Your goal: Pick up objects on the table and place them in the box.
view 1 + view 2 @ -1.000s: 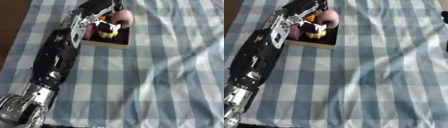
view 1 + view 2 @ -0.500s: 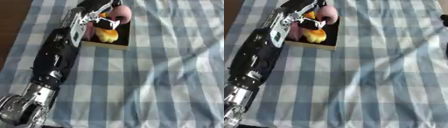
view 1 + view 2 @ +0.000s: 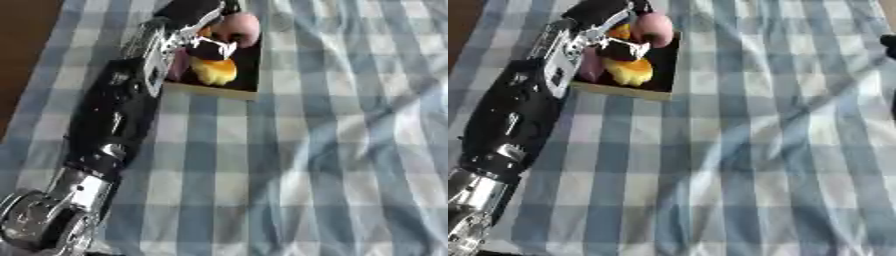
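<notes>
The left arm runs up from the lower left corner across the blue-and-white checked cloth (image 3: 332, 150) covering the worktop; its left hand (image 3: 605, 15) hangs over the box (image 3: 667, 67) at the top of the view; whether its fingers are open or closed cannot be told. Inside the dark-lined box lie a yellow-orange object (image 3: 629, 71) and a pink rounded object (image 3: 656, 27); a dark shape at the right edge may be the right hand, too little showing to tell.
</notes>
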Controlling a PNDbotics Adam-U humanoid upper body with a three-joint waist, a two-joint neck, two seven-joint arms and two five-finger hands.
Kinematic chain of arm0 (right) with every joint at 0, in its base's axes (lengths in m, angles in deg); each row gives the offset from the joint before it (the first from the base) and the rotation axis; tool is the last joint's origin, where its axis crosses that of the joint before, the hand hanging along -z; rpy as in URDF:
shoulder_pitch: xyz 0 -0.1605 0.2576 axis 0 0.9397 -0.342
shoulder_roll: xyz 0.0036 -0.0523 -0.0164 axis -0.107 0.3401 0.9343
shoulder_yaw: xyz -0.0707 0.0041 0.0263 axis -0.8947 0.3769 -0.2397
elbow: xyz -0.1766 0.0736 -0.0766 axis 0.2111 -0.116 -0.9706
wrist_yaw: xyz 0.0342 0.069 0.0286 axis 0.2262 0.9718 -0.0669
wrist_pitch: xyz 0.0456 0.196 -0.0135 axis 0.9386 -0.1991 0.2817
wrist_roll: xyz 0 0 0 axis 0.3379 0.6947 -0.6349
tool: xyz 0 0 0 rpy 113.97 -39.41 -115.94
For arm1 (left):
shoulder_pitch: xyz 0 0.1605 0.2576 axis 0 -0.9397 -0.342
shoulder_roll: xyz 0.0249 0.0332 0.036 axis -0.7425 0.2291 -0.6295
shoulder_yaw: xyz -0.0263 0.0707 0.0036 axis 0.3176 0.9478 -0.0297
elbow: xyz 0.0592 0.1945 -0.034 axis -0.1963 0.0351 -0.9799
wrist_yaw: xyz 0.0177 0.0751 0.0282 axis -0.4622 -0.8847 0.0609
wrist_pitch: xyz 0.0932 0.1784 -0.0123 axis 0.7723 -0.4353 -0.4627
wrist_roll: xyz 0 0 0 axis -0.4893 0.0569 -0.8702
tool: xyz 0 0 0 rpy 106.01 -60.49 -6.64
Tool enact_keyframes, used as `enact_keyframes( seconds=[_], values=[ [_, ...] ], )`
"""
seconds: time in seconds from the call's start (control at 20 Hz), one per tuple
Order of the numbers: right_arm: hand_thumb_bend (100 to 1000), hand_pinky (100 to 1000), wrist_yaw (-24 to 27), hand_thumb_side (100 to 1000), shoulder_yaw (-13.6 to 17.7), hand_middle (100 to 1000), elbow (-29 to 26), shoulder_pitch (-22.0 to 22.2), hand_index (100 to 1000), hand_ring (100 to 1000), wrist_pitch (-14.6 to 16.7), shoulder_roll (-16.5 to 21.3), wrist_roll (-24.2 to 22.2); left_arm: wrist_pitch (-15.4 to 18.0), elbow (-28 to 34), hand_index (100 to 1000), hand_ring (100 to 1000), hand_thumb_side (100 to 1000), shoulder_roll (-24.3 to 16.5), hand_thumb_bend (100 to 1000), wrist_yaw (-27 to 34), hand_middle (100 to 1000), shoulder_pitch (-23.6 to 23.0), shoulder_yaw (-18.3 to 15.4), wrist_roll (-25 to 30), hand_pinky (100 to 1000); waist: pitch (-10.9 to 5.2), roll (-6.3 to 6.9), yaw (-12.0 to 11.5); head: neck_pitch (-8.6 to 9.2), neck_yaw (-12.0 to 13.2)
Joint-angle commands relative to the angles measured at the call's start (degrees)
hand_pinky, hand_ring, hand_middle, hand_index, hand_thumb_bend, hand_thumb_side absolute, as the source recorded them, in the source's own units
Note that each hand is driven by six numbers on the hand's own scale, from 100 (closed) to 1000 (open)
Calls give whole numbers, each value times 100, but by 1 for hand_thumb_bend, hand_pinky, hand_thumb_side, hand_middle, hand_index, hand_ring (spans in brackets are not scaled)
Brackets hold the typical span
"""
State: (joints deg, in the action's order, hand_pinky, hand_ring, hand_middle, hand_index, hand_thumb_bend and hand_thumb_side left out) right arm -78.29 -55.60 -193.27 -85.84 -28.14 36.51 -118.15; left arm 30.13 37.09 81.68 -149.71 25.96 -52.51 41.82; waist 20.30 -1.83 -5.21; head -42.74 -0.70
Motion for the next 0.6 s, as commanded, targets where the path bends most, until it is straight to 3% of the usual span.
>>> enact_keyframes(
  seconds=[0.05, 0.2, 0.35, 0.6],
  values=[
    [100, 1000, -44, 470, 53, 345, -96, -6, 946, 1000, -10, 73, 5, -103, -7, 783, 769, 248, -43, 100, -221, 667, 109, -71, -27, 737, -28, -60, 18, 62, 14],
    [100, 1000, -61, 470, 58, 345, -96, 4, 947, 1000, -22, 54, 7, -104, -17, 878, 844, 236, 5, 100, -350, 766, 104, -77, 21, 815, -30, -60, 19, 57, 16],
    [100, 1000, -58, 470, 54, 345, -96, 3, 947, 1000, -38, 46, 5, -83, -2, 914, 881, 207, 34, 100, -448, 809, 110, -79, 183, 858, -41, -57, 24, 57, 27],
    [100, 1000, -50, 470, 62, 344, -96, 20, 947, 1000, -64, 37, 5, -99, 55, 958, 928, 152, 31, 270, -696, 858, 131, -90, 418, 925, -58, -46, 35, 47, 22]
  ],
)
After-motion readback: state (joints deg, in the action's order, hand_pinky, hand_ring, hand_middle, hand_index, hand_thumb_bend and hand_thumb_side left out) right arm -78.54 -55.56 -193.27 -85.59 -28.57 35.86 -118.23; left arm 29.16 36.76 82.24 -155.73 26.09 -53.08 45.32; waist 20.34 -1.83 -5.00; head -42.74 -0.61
